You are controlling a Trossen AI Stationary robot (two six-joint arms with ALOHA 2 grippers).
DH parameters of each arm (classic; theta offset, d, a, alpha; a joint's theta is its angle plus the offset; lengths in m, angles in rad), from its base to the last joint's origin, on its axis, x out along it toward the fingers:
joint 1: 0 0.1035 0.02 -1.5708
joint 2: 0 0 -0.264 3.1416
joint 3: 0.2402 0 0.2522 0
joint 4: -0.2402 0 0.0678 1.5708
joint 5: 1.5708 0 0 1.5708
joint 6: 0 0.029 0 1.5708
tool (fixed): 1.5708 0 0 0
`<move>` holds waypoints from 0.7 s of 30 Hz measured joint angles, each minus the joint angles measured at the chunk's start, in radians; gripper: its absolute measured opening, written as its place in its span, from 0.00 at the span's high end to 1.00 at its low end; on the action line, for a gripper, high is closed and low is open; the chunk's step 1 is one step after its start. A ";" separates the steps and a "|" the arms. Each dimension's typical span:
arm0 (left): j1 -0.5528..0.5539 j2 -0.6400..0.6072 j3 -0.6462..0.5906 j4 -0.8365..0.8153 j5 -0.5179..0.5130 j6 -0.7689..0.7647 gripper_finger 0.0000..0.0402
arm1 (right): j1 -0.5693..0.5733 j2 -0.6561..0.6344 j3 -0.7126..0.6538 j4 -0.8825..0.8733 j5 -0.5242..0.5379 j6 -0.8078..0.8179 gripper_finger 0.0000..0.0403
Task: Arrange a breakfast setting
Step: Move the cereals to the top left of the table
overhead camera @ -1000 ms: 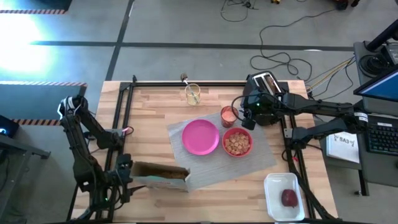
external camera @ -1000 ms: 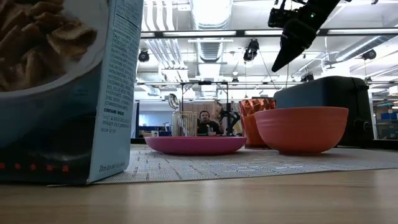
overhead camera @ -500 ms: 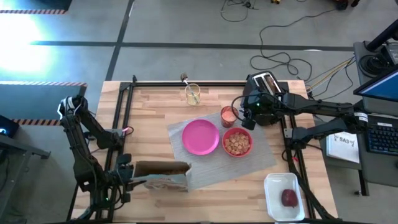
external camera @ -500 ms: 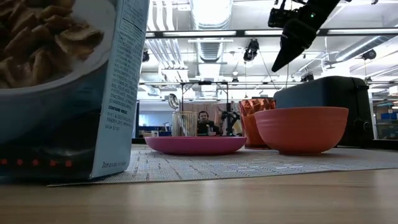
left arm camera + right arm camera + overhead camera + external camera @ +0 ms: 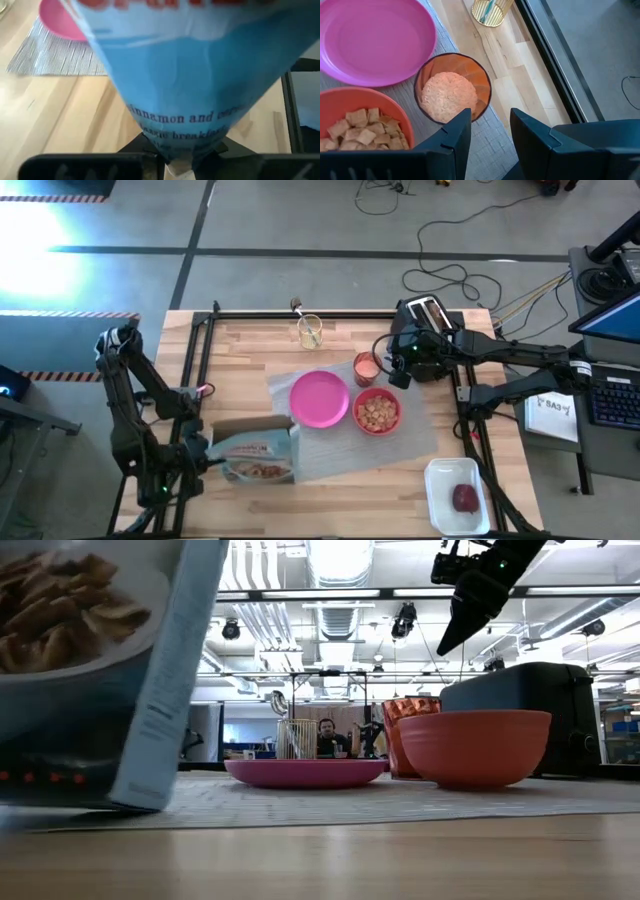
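Bowl [image 5: 379, 412] red-orange, round, holding cereal squares

Two dark six-joint robot arms — matte black segmented links with rounded joint housings.

Left arm [image 5: 130, 405]: black, small pink-red light near the mid joint.

Right arm [image 5: 500, 355]: black, green indicator light by the wrist.

Right gripper [image 5: 487, 142]: two flat, angular dark fingers — squared tips.

From above I get even, bright light, with strong white glare on the floor off the table's [image 5: 250, 360] far-left corner. Low down, ceiling lamps blow out and the cereal box [image 5: 90, 670] blurs. My left wrist feed is mostly box.
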 joint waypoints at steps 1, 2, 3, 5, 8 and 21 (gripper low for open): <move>-0.002 -0.015 0.000 -0.021 0.005 -0.021 0.89 | 0.000 0.000 0.000 0.000 0.000 0.000 0.68; -0.003 -0.031 0.000 -0.041 0.009 -0.035 0.89 | 0.000 0.000 0.000 0.000 0.000 0.001 0.68; -0.003 -0.047 0.000 -0.059 0.014 -0.042 0.90 | 0.000 0.000 0.000 0.000 0.000 0.000 0.68; -0.003 -0.075 0.000 -0.071 0.019 -0.041 0.90 | 0.000 0.000 0.000 0.000 0.000 0.000 0.68; -0.003 -0.107 0.000 -0.076 0.019 -0.033 0.90 | 0.000 0.000 0.000 0.000 0.000 0.000 0.68; -0.003 -0.102 0.075 -0.164 -0.055 0.003 0.96 | 0.000 0.000 0.000 0.000 0.000 0.000 0.68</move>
